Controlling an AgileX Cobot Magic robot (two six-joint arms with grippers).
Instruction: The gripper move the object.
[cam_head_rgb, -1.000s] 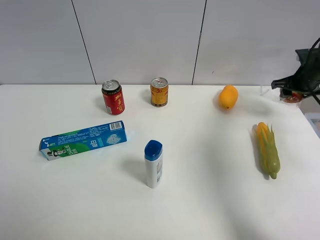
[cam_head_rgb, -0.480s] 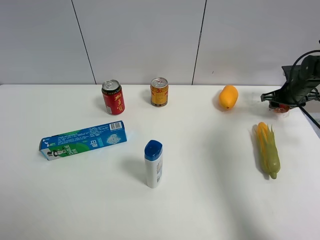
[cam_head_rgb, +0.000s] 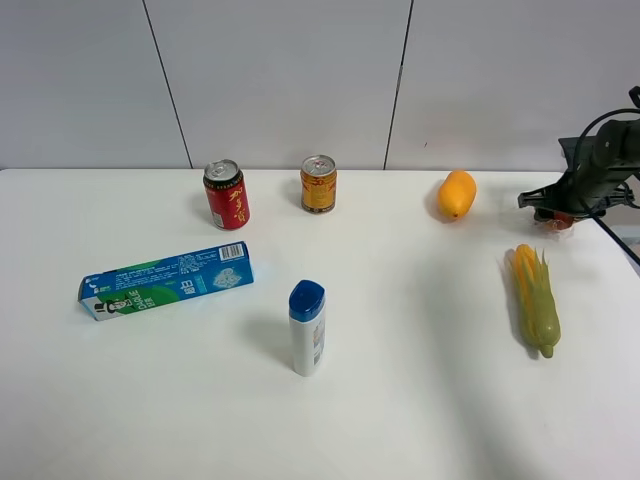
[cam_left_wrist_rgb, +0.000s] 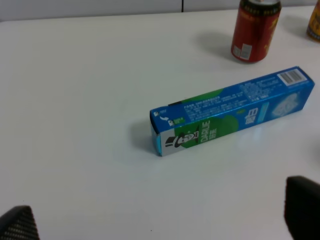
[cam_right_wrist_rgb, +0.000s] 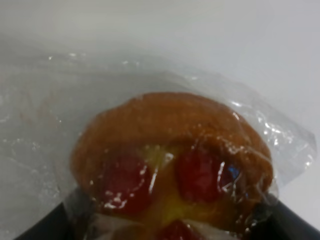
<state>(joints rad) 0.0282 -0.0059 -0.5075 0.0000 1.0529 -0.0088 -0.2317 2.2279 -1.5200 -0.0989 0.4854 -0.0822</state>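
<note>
- The right end effector was seen closed around the object, a golden-brown bun with red spots in crinkly clear wrap; dark fingers were pressed against the wrap on both sides.
- The object was held well to the right of the mango, close over the counter; whether it touched the surface could not be told.
- The corn cob was laid right of the mango and nearer the camera, near the object but apart from it.
- Left of the mango, a yellow can and a red can were stood upright.
- Further left and nearer the camera, a shampoo bottle and a toothpaste box were placed.
- The left end effector was spread wide, with the toothpaste box ahead of it.
</note>
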